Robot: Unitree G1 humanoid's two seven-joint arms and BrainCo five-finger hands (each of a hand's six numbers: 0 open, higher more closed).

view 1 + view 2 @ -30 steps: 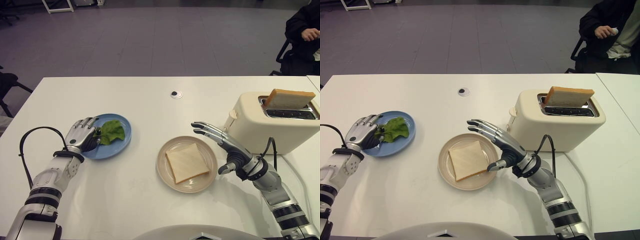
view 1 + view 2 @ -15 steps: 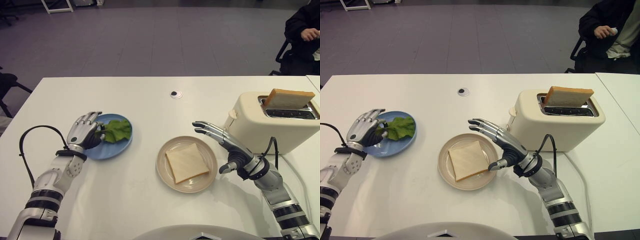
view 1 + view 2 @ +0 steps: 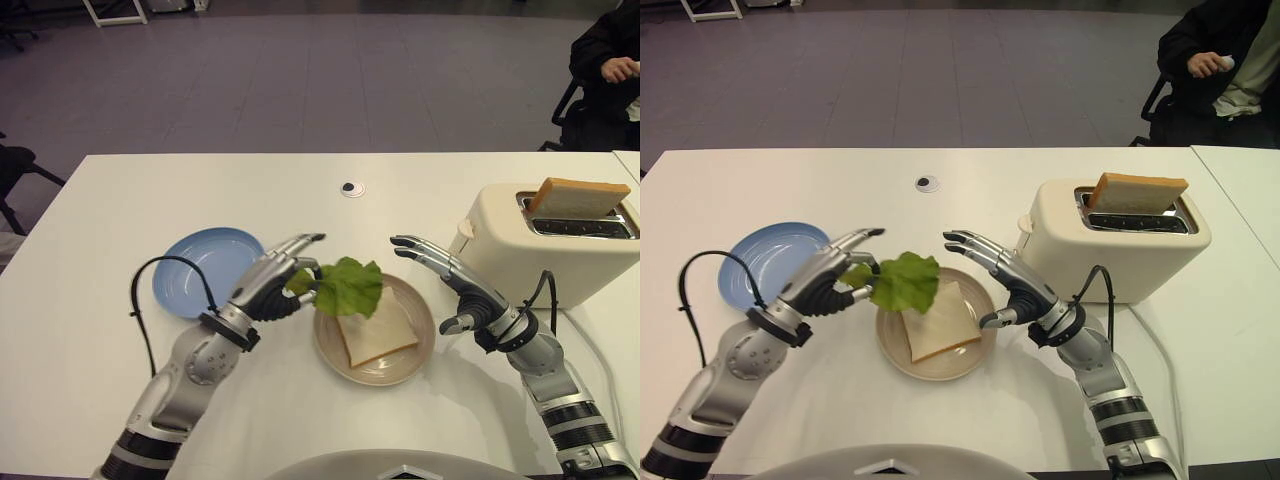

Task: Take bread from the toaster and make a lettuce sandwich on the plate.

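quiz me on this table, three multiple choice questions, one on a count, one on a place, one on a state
1. How many slices of bread are there, counting the beige plate and the toaster?
A one
B two
C four

2. Where is the lettuce?
A in the toaster slot
B held by the left hand over the beige plate's left side
C on the floor

3. The right hand is:
A shut on bread
B shut on a knife
C open, holding nothing

Answers:
1 B, one slice lies on the plate and a second slice stands in the toaster.
2 B, the hand's fingers pinch the leaf above the plate.
3 C, its fingers are spread beside the plate with nothing in them.
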